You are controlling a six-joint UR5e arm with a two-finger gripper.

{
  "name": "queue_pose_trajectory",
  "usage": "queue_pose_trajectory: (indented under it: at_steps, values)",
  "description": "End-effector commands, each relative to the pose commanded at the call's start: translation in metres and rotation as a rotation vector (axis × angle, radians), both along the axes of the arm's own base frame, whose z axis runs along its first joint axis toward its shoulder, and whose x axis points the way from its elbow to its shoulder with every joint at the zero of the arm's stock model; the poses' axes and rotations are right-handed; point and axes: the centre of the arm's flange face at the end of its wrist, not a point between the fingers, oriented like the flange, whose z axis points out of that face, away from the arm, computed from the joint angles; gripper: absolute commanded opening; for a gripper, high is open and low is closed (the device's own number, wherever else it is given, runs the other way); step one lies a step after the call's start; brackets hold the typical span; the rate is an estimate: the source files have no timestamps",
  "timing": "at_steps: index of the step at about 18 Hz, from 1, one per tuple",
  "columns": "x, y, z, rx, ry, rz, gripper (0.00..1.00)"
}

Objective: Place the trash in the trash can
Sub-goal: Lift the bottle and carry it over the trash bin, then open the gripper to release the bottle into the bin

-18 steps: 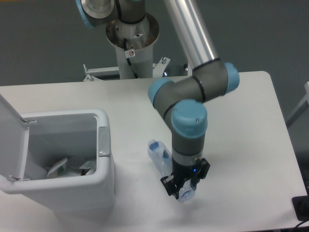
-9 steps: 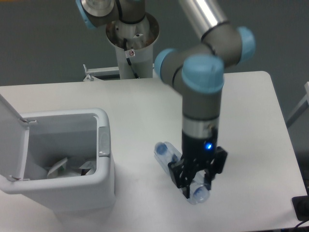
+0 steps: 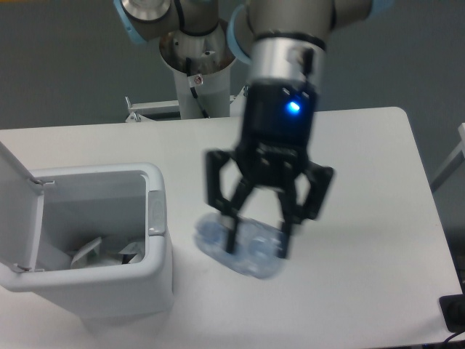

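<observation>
Hanging above the counter [image 3: 363, 160], the bottle [image 3: 243, 249] sits crosswise between the two fingers of the tool [image 3: 256, 247], clamped near its right end; blur softens its outline, so cap end and base cannot be told apart. It reads as a pale blue, clear shape just right of the trash can [image 3: 156, 240], not touching it.

Tool: dark fingers [image 3: 231, 236] point down, closed on the bottle, a lit blue dot on the wrist body above them. The arm fills the upper middle of the view.

Trash can: white, rectangular, thick rim, standing at the left of the counter. Its lid [image 3: 16, 211] is tipped up and back on the far left side, leaving the mouth open. Inside on the bottom lies the crumpled wrapper [image 3: 102, 253], clear with white patches. The can's right wall stands between the bottle and the opening.

Around: robot pedestal [image 3: 196, 73] behind the counter, grey floor beyond, a small dark object at the lower right corner of the view [image 3: 454, 313], too cropped to identify.

Against the earlier frames: a second ago the bottle was already held slanted above the counter further right, with the tool low over its lower end. Since then the tool has come up toward the camera, appearing much larger, carrying the bottle with it. Can, lid and wrapper unchanged.
</observation>
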Motion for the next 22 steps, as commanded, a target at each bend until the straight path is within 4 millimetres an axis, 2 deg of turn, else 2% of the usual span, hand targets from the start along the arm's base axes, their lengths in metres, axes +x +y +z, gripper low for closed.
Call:
queue_pose_trajectory:
  at_steps: [1, 2, 3, 4, 5, 6, 7, 8, 9, 10, 13, 15, 21, 22]
  values:
    - [0.015, 0.008, -0.002, -0.003, -0.002, -0.027, 0.45]
    - [0.042, 0.016, -0.003, -0.007, 0.001, -0.069, 0.45]
    - [0.057, 0.016, -0.005, -0.013, -0.005, -0.088, 0.45]
    - [0.071, 0.020, -0.013, -0.024, -0.015, -0.111, 0.45]
    - [0.095, 0.030, -0.028, -0.047, -0.027, -0.155, 0.45]
    - [0.098, 0.031, -0.036, -0.059, -0.030, -0.163, 0.45]
    - [0.099, 0.031, -0.046, -0.073, -0.038, -0.167, 0.50]
    - [0.098, 0.032, -0.052, -0.082, -0.037, -0.172, 0.61]
    - [0.098, 0.032, -0.058, -0.091, -0.031, -0.179, 0.86]
    - [0.097, 0.032, -0.062, -0.099, -0.028, -0.179, 1.00]
    - [0.101, 0.026, -0.055, -0.094, -0.024, -0.174, 1.00]
    - [0.094, 0.024, -0.055, -0.097, -0.030, -0.156, 1.00]
    - [-0.015, -0.025, -0.059, -0.110, -0.036, 0.050, 1.00]
    - [-0.044, -0.044, -0.062, -0.139, -0.004, 0.129, 1.00]
